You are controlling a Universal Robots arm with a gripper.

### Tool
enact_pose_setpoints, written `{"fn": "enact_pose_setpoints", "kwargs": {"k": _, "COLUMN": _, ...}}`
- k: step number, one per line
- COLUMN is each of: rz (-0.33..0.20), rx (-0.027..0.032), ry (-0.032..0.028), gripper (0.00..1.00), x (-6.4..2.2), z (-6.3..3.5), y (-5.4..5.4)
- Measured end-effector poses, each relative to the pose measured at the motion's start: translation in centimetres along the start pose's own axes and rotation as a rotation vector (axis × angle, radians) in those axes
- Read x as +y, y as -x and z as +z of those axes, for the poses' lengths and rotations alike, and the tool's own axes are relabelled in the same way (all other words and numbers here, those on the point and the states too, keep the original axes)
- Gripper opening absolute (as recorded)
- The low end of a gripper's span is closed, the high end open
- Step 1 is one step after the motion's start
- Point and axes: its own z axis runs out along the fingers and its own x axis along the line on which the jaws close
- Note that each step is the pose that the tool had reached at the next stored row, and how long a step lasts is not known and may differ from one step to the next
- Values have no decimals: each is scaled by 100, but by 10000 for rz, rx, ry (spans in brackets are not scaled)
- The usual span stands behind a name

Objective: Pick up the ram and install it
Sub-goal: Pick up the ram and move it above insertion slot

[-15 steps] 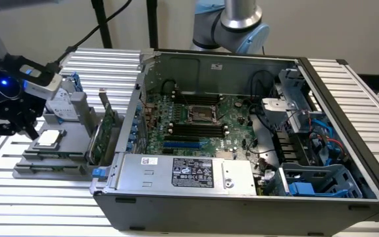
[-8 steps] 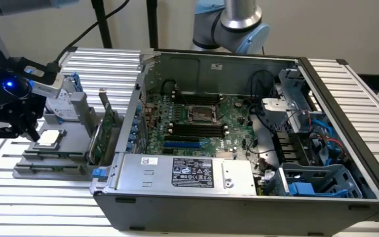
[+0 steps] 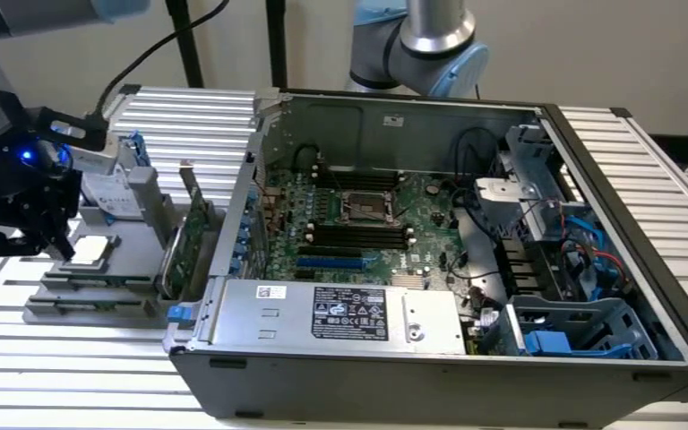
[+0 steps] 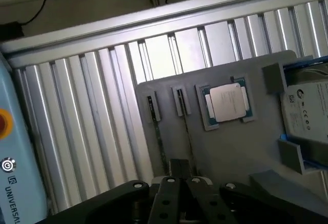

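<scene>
The ram shows in the wrist view as two thin green-dark sticks standing on edge in a grey parts holder (image 4: pixel 241 147): one stick (image 4: pixel 160 147) and a second (image 4: pixel 187 131). My gripper (image 4: pixel 179 171) hangs just above the holder, over the end of the second stick. In the exterior view my gripper (image 3: pixel 31 244) hovers at the left, above the holder (image 3: pixel 93 300) and outside the open computer case (image 3: pixel 440 354). The motherboard's black memory slots (image 3: pixel 356 236) lie inside the case.
A processor chip (image 4: pixel 228 102) (image 3: pixel 90 252) rests on the holder beside the sticks. A hard drive with blue rails (image 4: pixel 307 112) and a green expansion card (image 3: pixel 189 240) stand nearby. A second arm (image 3: pixel 434 45) stands behind the case. A blue Universal-labelled unit (image 4: pixel 13 172) lies on the slatted table.
</scene>
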Motion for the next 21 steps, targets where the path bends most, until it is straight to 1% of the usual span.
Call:
{"fn": "enact_pose_setpoints", "kwargs": {"k": 7, "rz": -1225, "rx": 54, "ry": -20, "gripper": 0, "x": -3, "z": 49, "y": 0}}
{"fn": "enact_pose_setpoints", "kwargs": {"k": 12, "rz": -1728, "rx": 72, "ry": -57, "gripper": 0, "x": -8, "z": 80, "y": -21}}
{"fn": "enact_pose_setpoints", "kwargs": {"k": 13, "rz": -1783, "rx": 74, "ry": -73, "gripper": 0, "x": -10, "z": 85, "y": -32}}
{"fn": "enact_pose_setpoints", "kwargs": {"k": 18, "rz": -1917, "rx": 56, "ry": -257, "gripper": 0, "x": -28, "z": 111, "y": -111}}
{"fn": "enact_pose_setpoints", "kwargs": {"k": 19, "rz": -1924, "rx": 52, "ry": -280, "gripper": 0, "x": -31, "z": 119, "y": -127}}
{"fn": "enact_pose_setpoints", "kwargs": {"k": 21, "rz": -1951, "rx": 47, "ry": -304, "gripper": 0, "x": -37, "z": 137, "y": -148}}
